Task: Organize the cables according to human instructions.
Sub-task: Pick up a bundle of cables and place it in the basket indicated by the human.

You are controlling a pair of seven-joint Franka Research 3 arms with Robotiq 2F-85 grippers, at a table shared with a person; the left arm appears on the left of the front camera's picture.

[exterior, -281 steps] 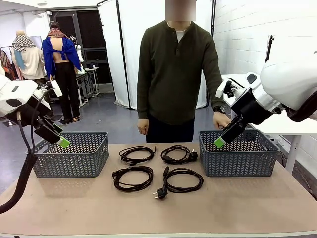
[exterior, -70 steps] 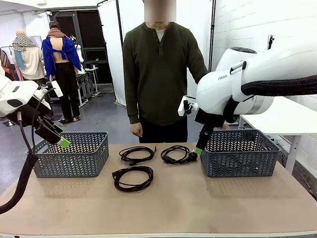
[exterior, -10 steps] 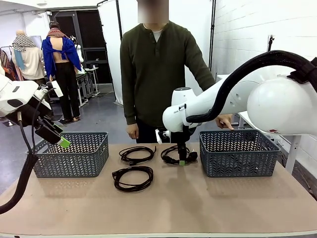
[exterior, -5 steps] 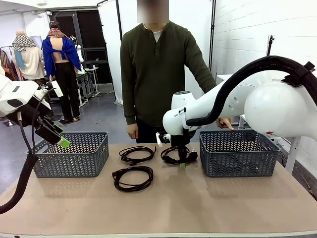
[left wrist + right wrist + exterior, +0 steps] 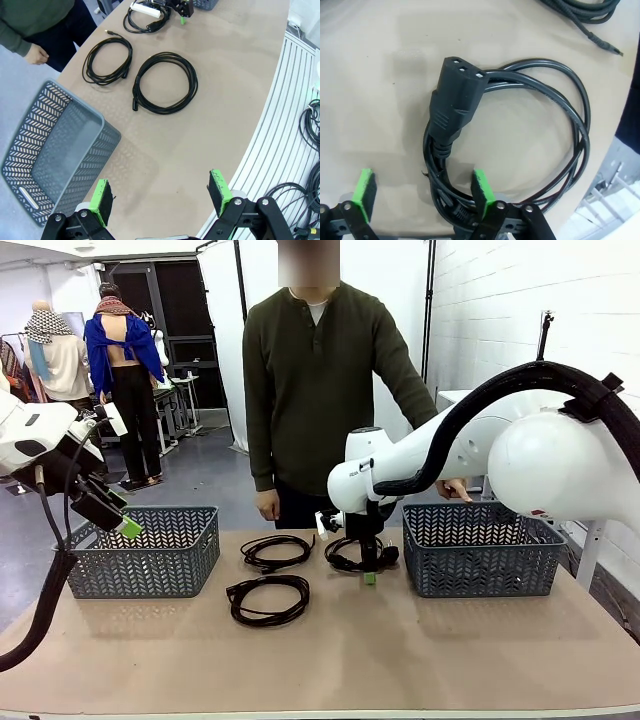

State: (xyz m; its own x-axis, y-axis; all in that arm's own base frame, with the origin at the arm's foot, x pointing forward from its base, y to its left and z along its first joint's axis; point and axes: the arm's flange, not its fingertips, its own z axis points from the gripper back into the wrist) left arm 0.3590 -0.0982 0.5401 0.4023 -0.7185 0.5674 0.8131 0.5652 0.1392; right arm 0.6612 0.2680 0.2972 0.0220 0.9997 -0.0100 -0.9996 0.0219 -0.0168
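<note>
Straddling a coiled cord (image 5: 455,107) just beside the right basket (image 5: 480,560)
The right claw (image 5: 422,187) stands wide, a pad on either side of the loops — likely so one squeeze catches several strands by the plug. Two more cords (image 5: 275,552) lie farther from that basket; the person's hand (image 5: 455,487) sits at its far side, perhaps marking where this one goes. The left claw (image 5: 160,197) hangs wide open, well away from it.

White brick wall (image 5: 520,310) fills the upper right, white curtain (image 5: 222,340) top center, dark panels (image 5: 185,300) upper left. Grey floor (image 5: 200,480) shows mid left, tan table (image 5: 400,660) runs across the whole bottom. Lighting's bright and pretty even.
</note>
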